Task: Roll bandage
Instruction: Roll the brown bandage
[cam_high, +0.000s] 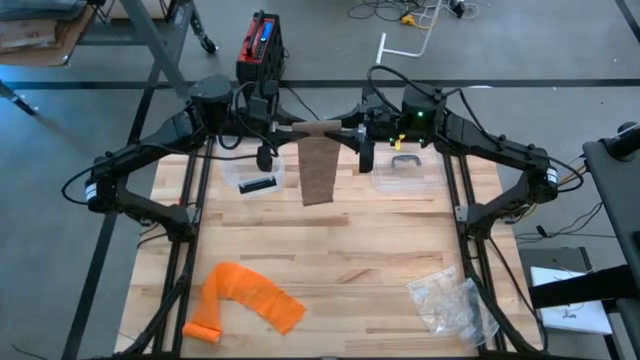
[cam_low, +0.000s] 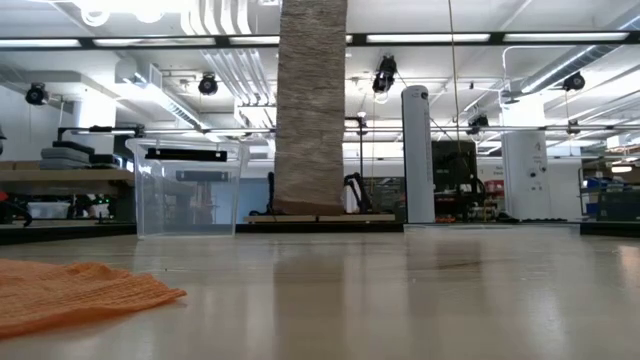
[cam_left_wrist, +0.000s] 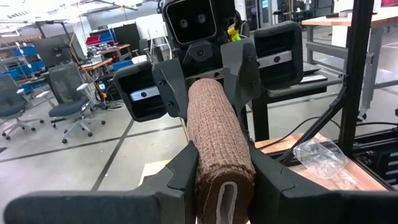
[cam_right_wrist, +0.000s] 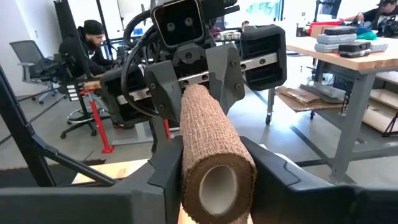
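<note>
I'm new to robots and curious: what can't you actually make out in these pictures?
- Low view: both claws are cut off above the frame; only the hanging brown bandage strip shows.
- High view: the contents of the crumpled clear plastic bag are too small to tell.
- Wrist views: part of the table surface is blocked by the brown bandage roll.
</note>
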